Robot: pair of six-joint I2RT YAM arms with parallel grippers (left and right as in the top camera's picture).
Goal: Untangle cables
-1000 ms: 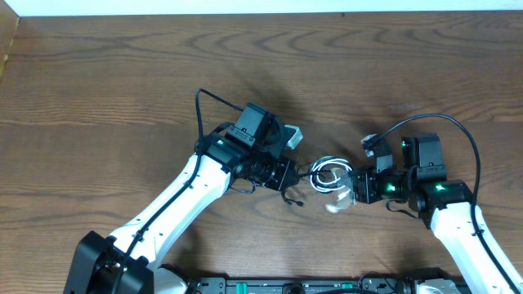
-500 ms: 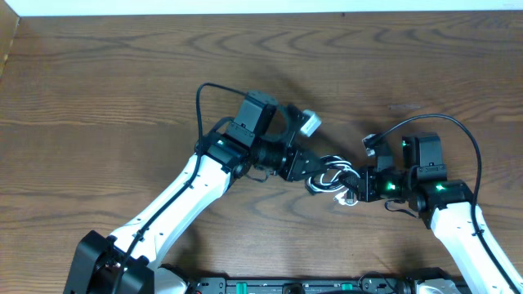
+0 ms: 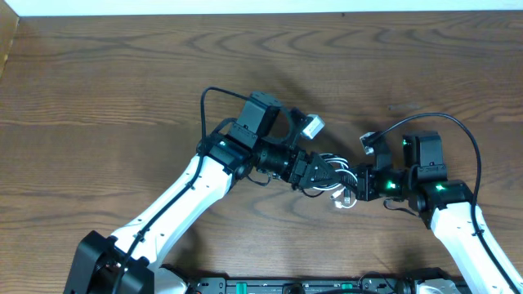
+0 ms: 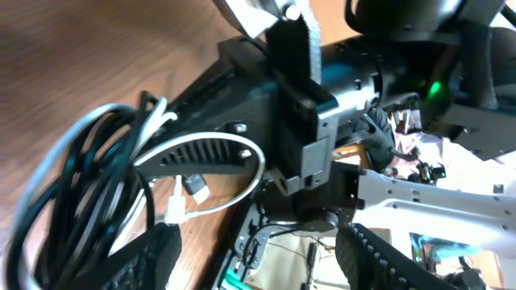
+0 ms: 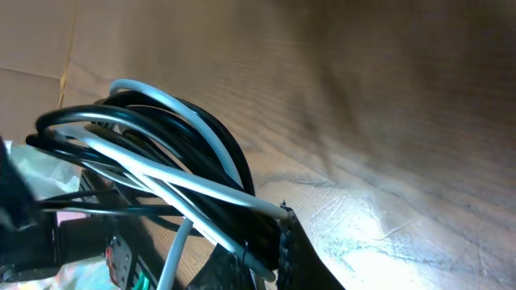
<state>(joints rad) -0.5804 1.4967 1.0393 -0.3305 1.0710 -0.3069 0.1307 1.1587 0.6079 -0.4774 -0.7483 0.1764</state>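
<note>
Cable tangle (image 5: 165, 121) (ends possibly hidden)

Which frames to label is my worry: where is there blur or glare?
Overhead: sharp and evenly lit, though the cables look small. Left wrist: the cables blur close to the lens. Right wrist: cables soft, with a bright glare patch on the table.

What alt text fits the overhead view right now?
Two robot arms meet over a wooden table, both claws at a small bundle of black and white cables between them. The left claw reaches into the bundle from the left and the right claw grips it from the right. A white connector trails out on the near side.
</note>
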